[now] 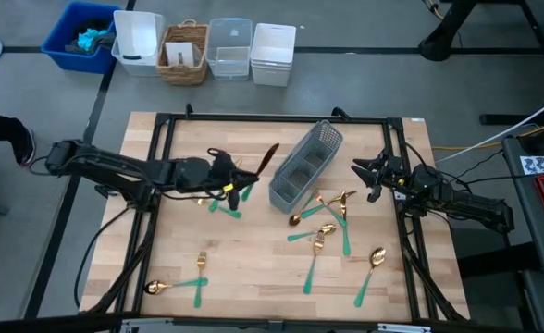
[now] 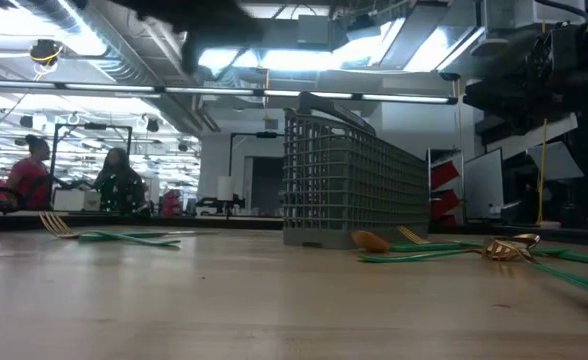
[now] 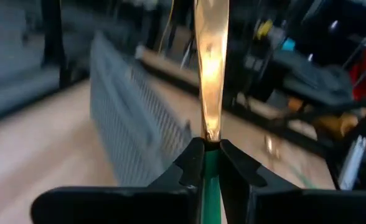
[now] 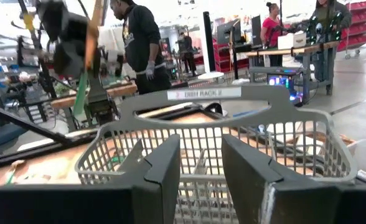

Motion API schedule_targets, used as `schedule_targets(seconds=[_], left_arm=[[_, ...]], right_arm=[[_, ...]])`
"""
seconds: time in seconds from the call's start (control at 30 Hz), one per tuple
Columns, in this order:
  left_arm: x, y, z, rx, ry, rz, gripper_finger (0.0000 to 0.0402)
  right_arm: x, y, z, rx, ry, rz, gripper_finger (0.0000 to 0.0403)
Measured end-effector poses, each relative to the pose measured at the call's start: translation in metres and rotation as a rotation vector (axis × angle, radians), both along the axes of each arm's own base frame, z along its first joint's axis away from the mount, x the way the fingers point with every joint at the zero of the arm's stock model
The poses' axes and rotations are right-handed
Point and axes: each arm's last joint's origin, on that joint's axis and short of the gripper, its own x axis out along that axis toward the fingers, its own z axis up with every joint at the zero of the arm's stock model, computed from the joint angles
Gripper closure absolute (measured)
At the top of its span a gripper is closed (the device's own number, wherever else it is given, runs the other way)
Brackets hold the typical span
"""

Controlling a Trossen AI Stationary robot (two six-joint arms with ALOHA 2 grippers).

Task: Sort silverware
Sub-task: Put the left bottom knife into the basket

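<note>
While both arms reach over bench (image 1: 253, 277), grey caddy (image 1: 305, 166) sits mid-bench, angled. Left tool (image 1: 232, 176) clenched on teal handle of knife (image 1: 266, 159), gold blade raised clear of bench, pointing toward caddy. Right tool (image 1: 364, 172) released, fingers apart, near caddy's far side. Remaining silverware (image 1: 323, 236) lies scattered flat on bench.

Caddy (image 1: 305, 166) mid-table — silverware (image 1: 326, 233) scattered right of it, more front-left
</note>
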Motion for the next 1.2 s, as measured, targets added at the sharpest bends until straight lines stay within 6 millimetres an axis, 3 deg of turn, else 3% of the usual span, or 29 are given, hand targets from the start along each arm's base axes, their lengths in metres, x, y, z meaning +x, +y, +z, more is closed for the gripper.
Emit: schedule_targets(seconds=[0.23, 0.53, 0.8, 1.2], left_arm=[[0.039, -0.002, -0.008, 0.186, -0.219, 0.02, 0.0382], [0.072, -0.005, -0.047, 0.335, -0.293, 0.031, 0.0382], [0.083, -0.007, -0.076, 0.437, -0.218, 0.016, 0.0377], [0.084, -0.013, -0.088, 0.482, -0.106, -0.027, 0.0373]], right_arm=[[0.0, 0.0, -0.005, 0.009, 0.048, 0.0, 0.0283], [0.0, 0.0, -0.007, 0.013, 0.068, 0.001, 0.0283], [0.0, 0.0, -0.007, 0.011, 0.071, 0.001, 0.0283], [0.0, 0.0, -0.008, 0.013, 0.084, 0.001, 0.0283]])
